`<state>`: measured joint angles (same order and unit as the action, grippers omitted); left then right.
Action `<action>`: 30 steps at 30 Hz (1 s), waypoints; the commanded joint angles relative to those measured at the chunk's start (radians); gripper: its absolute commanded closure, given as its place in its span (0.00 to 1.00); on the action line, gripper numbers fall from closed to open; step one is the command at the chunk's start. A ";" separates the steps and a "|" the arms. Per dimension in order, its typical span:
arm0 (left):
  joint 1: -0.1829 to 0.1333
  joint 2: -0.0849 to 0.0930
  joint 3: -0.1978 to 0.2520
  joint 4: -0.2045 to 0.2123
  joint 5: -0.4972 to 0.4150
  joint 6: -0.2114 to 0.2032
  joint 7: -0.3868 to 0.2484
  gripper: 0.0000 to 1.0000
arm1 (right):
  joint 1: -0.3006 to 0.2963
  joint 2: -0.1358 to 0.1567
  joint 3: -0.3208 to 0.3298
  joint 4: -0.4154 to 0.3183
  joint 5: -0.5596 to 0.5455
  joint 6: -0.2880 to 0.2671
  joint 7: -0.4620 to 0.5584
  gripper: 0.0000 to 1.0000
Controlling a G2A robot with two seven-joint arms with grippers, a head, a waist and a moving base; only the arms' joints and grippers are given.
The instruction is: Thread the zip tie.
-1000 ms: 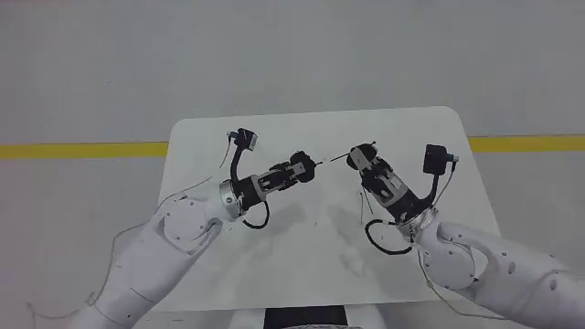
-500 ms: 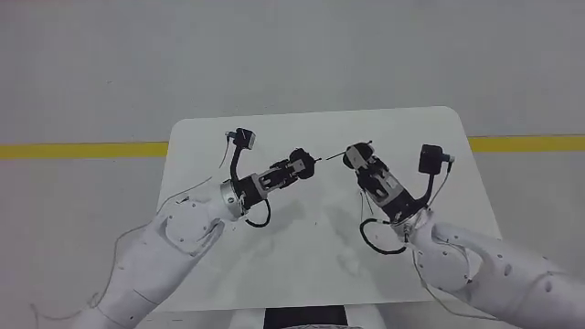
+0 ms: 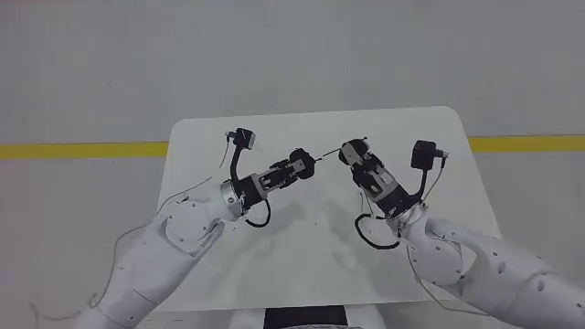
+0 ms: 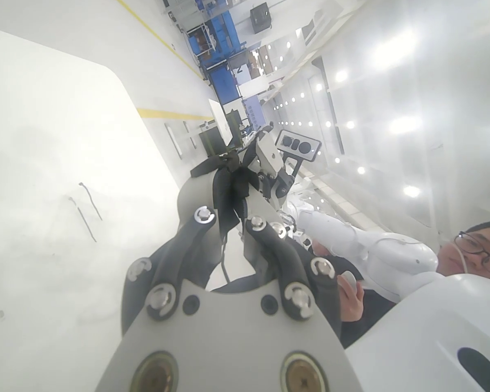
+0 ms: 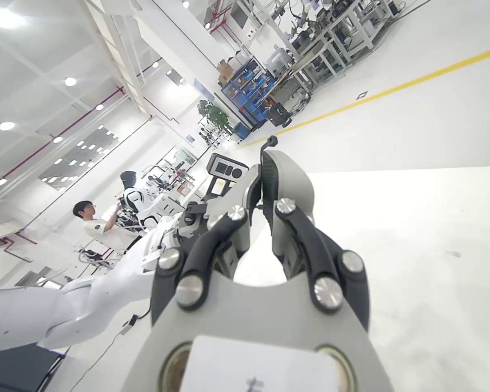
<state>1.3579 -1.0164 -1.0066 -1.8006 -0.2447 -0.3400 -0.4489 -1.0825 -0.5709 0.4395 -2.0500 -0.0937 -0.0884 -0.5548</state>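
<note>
A thin black zip tie (image 3: pixel 325 156) spans the short gap between my two grippers, above the middle of the white table (image 3: pixel 274 256). My right gripper (image 3: pixel 347 153) is shut on it. In the right wrist view the tie's head (image 5: pixel 270 141) sticks out past the closed fingertips of that gripper (image 5: pixel 263 175). My left gripper (image 3: pixel 304 162) faces it from the other side, shut on a second tie. In the left wrist view a black bunch sits between that gripper's (image 4: pixel 227 165) tips, with the right gripper close behind it.
Two spare thin ties (image 4: pixel 87 208) lie flat on the table (image 4: pixel 45 124) below the grippers. The table's rounded far corner (image 4: pixel 118 79) and edges are near. A yellow floor line (image 3: pixel 82 150) runs past the table.
The right gripper has shifted a little to the left, toward the left gripper, narrowing the gap between them. The left arm has stayed nearly still.
</note>
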 commanded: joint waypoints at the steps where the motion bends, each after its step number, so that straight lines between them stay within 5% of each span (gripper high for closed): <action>1: 0.000 0.000 0.000 0.000 0.000 0.000 0.000 1.00 | -0.010 -0.006 0.013 0.002 -0.005 0.000 0.010 1.00; 12: 0.000 0.000 0.000 0.000 0.000 0.000 0.000 1.00 | -0.084 -0.025 0.093 0.021 -0.044 -0.044 0.029 1.00; 30: 0.000 0.000 0.000 0.000 0.000 0.000 0.000 1.00 | -0.131 -0.035 0.141 0.020 -0.068 -0.040 0.047 1.00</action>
<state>1.3579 -1.0164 -1.0066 -1.8006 -0.2447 -0.3400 -0.4489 -1.2072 -0.6049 0.5741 -2.0290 -0.1587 -0.1280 -0.5083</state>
